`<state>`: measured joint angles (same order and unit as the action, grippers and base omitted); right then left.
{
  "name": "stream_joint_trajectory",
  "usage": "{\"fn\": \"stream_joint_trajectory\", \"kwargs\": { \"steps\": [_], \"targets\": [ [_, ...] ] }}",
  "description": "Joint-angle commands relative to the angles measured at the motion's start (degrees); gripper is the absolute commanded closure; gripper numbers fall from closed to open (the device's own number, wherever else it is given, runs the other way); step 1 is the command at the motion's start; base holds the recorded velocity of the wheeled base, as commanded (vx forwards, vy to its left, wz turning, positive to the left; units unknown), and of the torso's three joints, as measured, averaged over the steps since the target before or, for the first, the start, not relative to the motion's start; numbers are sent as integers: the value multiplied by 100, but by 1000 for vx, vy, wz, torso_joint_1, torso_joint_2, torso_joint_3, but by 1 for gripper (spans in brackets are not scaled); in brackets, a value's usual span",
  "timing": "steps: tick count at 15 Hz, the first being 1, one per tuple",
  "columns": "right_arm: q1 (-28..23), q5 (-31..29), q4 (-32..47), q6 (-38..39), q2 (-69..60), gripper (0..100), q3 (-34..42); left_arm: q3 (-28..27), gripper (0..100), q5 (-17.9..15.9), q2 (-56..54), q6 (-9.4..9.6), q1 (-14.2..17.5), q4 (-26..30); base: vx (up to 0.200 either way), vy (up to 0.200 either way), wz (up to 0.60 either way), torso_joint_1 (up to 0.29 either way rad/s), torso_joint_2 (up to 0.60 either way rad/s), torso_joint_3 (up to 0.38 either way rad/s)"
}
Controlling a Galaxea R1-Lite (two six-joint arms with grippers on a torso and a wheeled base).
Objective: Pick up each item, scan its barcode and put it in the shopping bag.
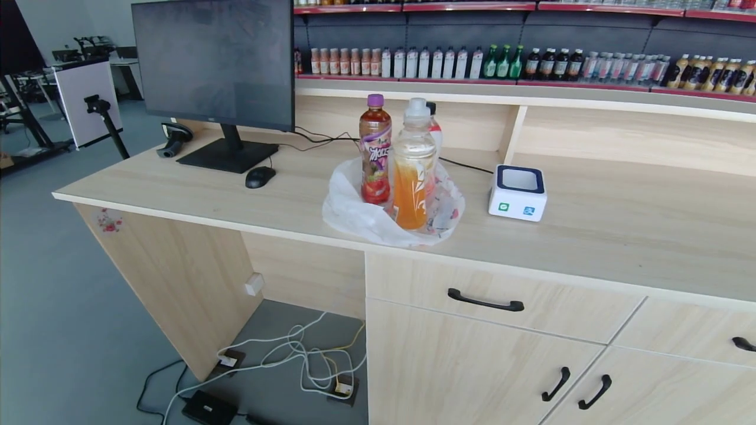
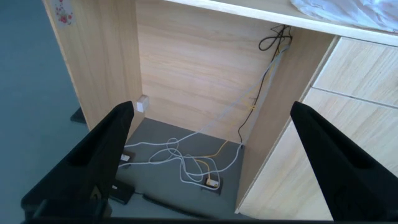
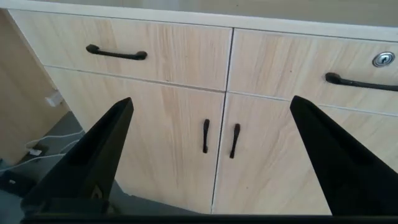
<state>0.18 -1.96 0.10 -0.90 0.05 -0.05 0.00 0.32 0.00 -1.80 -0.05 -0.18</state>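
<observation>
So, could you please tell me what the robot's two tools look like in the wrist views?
The left tool and the right tool look alike: each has two matte black fingers, broad at the base and tapering to a blunt wedge tip, with plain flat faces.

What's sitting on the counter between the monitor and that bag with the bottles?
A black computer mouse lies on the counter between the monitor's stand and the shopping bag, touching neither. The head view shows it.
</observation>
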Motion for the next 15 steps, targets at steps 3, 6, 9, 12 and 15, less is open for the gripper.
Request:
{"fn": "stream_joint_trajectory", "kwargs": {
  "steps": [3,6,9,12,15],
  "targets": [
    [-1,3,-1,-24,-5,0,5,0,0,-5,0,31,-4,-8,-133,0,-600,1,4,2],
    [-1,3,-1,-15,-5,0,5,0,0,-5,0,22,-4,1,0,0,-600,-6,2,2],
    [-1,3,-1,-50,-5,0,5,0,0,-5,0,57,-4,9,0,-200,-400,10,4,1],
    [-1,3,-1,29,-5,0,5,0,0,-5,0,31,-4,9,0,-200,0,1,2,-1],
    [-1,3,-1,29,-5,0,5,0,0,-5,9,22,-4,9,0,-133,0,3,-2,2]
  ]
}}
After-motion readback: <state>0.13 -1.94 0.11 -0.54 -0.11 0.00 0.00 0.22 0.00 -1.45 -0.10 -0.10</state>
